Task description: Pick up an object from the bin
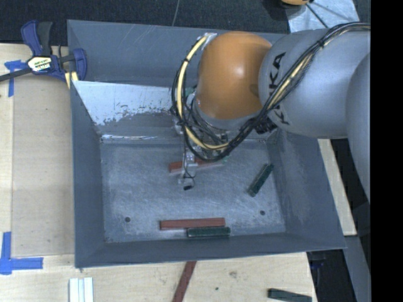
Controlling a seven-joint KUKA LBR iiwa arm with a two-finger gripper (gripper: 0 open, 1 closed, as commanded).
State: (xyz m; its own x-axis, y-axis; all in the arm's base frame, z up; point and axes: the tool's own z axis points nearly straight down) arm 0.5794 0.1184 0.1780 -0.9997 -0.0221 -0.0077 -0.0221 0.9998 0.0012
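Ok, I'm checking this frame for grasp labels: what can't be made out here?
Camera view: the reddish-brown piece by the gripper runs under the wrist, so its full shape is hidden.
Camera view: whether the gripper touches that piece is too small to tell.
Camera view: the back of the bin is hidden by the orange cover and arm.

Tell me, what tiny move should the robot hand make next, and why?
Probably ease straight down a little. The hand sits right at a small red-brown piece near the middle of the bin, closer than anything else. The long brown bar and the tilted green stick lie farther off. I can't tell how high the hand hangs, so go gently.
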